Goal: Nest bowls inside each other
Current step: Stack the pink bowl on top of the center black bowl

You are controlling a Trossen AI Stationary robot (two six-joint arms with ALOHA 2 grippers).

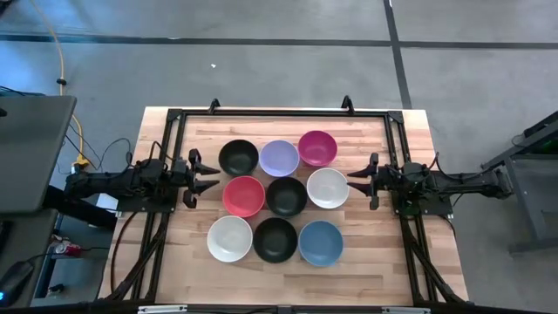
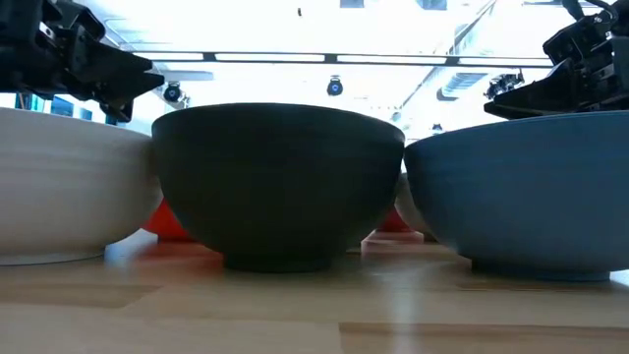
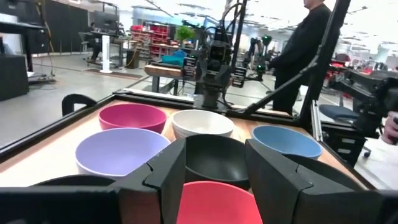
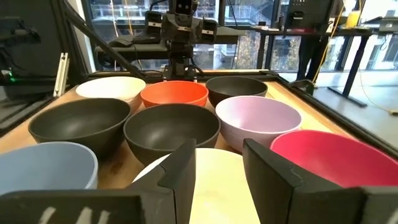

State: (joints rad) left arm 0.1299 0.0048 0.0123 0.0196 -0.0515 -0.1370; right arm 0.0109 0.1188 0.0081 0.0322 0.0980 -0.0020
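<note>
Bowls [image 1: 286, 195] sit unnested on the desk [image 1: 375, 253]; both arms' jaws released, best descending squarely over one rim.

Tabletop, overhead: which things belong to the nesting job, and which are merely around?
Job: nine round plain bowls, none nested: black, lavender, magenta, red, black, white, white, black, blue.

Around: wooden table, black metal frame, yellow cable.
</note>
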